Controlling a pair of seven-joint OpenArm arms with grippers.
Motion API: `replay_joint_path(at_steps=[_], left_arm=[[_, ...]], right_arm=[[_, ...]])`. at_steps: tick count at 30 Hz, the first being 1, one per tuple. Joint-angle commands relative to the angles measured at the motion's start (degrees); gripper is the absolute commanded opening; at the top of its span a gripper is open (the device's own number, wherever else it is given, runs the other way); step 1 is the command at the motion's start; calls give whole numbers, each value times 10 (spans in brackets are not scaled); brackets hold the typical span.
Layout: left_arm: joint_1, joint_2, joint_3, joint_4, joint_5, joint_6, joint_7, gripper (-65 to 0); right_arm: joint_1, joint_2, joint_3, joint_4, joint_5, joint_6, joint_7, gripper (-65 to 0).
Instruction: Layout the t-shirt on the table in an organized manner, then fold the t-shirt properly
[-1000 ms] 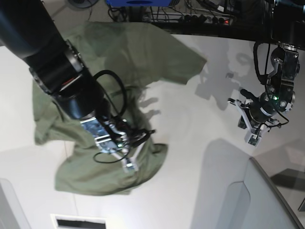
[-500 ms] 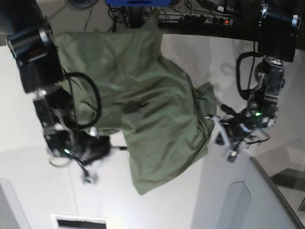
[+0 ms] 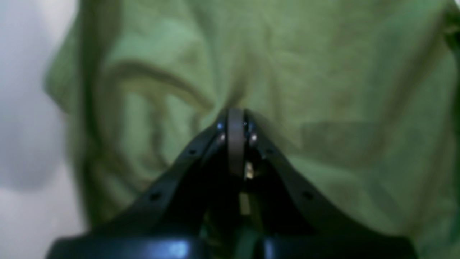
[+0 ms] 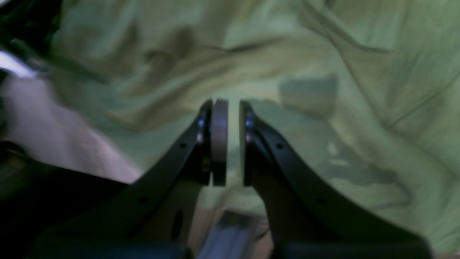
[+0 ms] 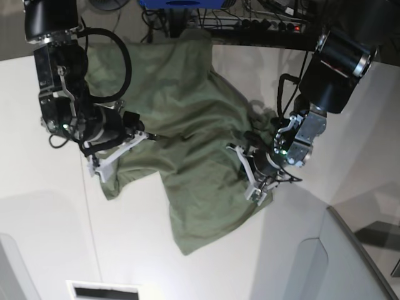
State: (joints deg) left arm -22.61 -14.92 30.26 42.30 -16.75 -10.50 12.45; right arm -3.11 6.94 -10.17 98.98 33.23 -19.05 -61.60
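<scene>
The olive-green t-shirt (image 5: 187,125) lies crumpled across the middle of the white table (image 5: 37,237), reaching from the far edge down toward the front. My left gripper (image 5: 253,189) sits at the shirt's right edge. In the left wrist view its jaws (image 3: 235,115) are shut, and folds of the t-shirt (image 3: 323,90) bunch toward the tip. My right gripper (image 5: 98,169) is at the shirt's left lower edge. In the right wrist view it (image 4: 230,104) shows a narrow gap with nothing between the pads, and the t-shirt (image 4: 359,90) lies rumpled beyond.
A grey angled panel (image 5: 325,262) rises at the front right. Cables and a power strip (image 5: 269,25) run behind the table's far edge. A dark slot (image 5: 103,290) sits at the front edge. Bare white tabletop lies left and front of the shirt.
The shirt has swung right and settled lower across the table. The right arm has risen from the front left to the shirt's left edge. The left arm has moved left onto its right edge.
</scene>
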Motion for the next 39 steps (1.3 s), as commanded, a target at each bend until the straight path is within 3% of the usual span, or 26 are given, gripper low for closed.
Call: replay_joint_path(at_steps=[1, 7, 10, 14, 17, 20, 25, 32, 39], left_arm=[[0, -10, -2, -11, 13, 17, 21, -650], [15, -36, -2, -8, 13, 18, 20, -650], [16, -42, -2, -8, 13, 18, 20, -650], [16, -53, -2, -8, 12, 18, 20, -650], [19, -63, -2, -8, 12, 18, 20, -650], [20, -75, -2, -8, 11, 18, 19, -650], [26, -102, -20, -8, 9, 18, 18, -650], [50, -112, -166, -8, 13, 18, 18, -650], [43, -118, -175, -7, 13, 18, 18, -650]], right_arm=[[-9, 8, 19, 23, 3, -16, 0, -596], [-83, 8, 108, 12, 0, -26, -8, -596], [-93, 13, 138, -45, -1, -23, 20, -596], [-72, 29, 136, -144, -1, -8, 86, -594], [-33, 32, 136, -215, -2, 14, 108, -594], [10, 43, 135, -279, -3, 16, 127, -594], [110, 65, 76, -390, -3, 46, 152, -594], [229, 71, 6, -556, -3, 49, 226, -594], [322, 73, -70, -654, -3, 49, 308, -594]])
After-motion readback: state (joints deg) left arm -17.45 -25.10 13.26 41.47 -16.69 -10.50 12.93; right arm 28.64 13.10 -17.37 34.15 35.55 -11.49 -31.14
